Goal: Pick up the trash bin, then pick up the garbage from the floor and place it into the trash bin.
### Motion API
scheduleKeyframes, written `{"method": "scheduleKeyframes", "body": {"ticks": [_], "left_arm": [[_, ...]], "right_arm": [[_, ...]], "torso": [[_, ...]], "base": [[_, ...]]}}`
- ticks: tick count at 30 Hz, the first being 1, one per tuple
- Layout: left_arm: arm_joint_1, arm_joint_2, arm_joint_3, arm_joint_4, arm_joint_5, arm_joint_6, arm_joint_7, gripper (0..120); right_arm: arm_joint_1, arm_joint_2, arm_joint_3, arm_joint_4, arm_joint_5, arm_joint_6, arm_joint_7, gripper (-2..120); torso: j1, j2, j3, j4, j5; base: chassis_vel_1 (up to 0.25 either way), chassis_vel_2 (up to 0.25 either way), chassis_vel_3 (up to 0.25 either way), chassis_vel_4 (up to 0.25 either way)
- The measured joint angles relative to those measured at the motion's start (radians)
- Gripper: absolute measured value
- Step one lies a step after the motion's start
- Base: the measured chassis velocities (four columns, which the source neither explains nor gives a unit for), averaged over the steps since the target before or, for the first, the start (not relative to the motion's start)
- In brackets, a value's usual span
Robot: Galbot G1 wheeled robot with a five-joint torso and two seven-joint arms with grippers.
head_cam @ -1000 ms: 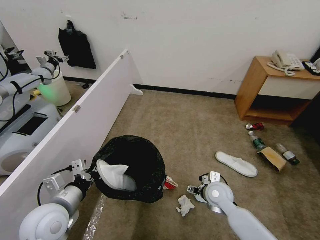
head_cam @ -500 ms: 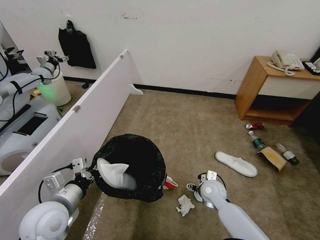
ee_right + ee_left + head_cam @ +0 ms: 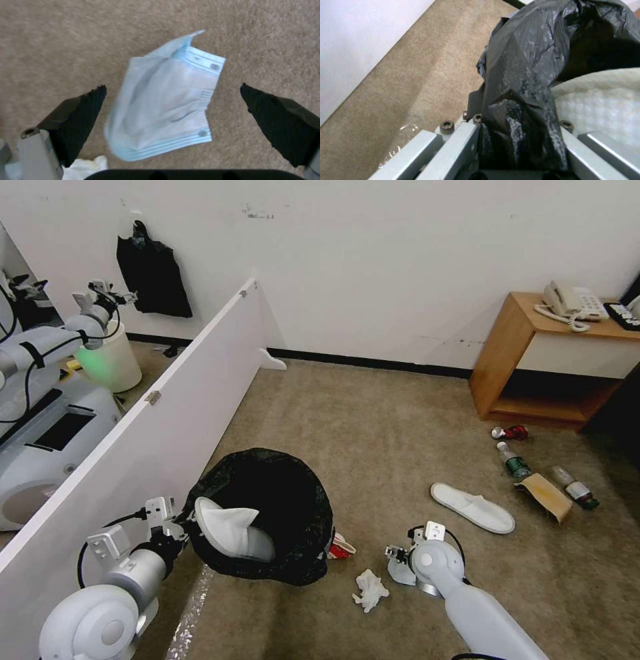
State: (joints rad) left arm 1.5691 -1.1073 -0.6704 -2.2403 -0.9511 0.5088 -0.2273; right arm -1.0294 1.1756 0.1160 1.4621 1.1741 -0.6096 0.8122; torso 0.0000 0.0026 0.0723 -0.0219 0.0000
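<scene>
The right gripper [image 3: 173, 110] has slid a little to the right and away from the bin since a moment ago. It now hangs low over a pale blue face mask [image 3: 166, 100] that lies flat on the carpet [image 3: 373, 433]. Its two black fingers [image 3: 80, 120] are spread wide, one on each side of the mask, and they hold nothing. I think this means the mask is the next piece of garbage to be grabbed, but the grab is not done yet.

The left gripper [image 3: 516, 140] is closed tight on the black bag at the rim of the trash bin [image 3: 267, 513]. The bin is held up near the robot on the left, just beside the white board wall [image 3: 153, 447], the same as before. One white slipper [image 3: 230, 530] is already inside it.

More garbage waits on the floor. A white tissue wad [image 3: 370, 590] lies near the right gripper, and a bit of it shows by one finger, so it could get pinched along with the mask. A crushed red-and-white carton [image 3: 341, 547] sits right by the bin. Farther to the right lie the other white slipper [image 3: 472, 507], a brown paper bag [image 3: 543, 497], two plastic bottles [image 3: 513, 460] and a red can [image 3: 510, 432], near the wooden side table [image 3: 507, 353]. Nothing stands between the gripper and the mask.
</scene>
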Motion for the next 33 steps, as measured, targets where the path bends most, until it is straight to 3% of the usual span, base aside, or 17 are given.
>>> {"method": "scheduleKeyframes", "body": {"ticks": [33], "left_arm": [[0.002,-0.004,0.003,0.003,0.013,-0.008,0.009,4]], "right_arm": [[-0.029,-0.012,0.03,-0.039,-0.083,0.037,-0.048,100]], "torso": [[0.0,0.0,0.0,-0.0001,0.0]], "base": [[0.0,0.0,0.0,0.0]]}}
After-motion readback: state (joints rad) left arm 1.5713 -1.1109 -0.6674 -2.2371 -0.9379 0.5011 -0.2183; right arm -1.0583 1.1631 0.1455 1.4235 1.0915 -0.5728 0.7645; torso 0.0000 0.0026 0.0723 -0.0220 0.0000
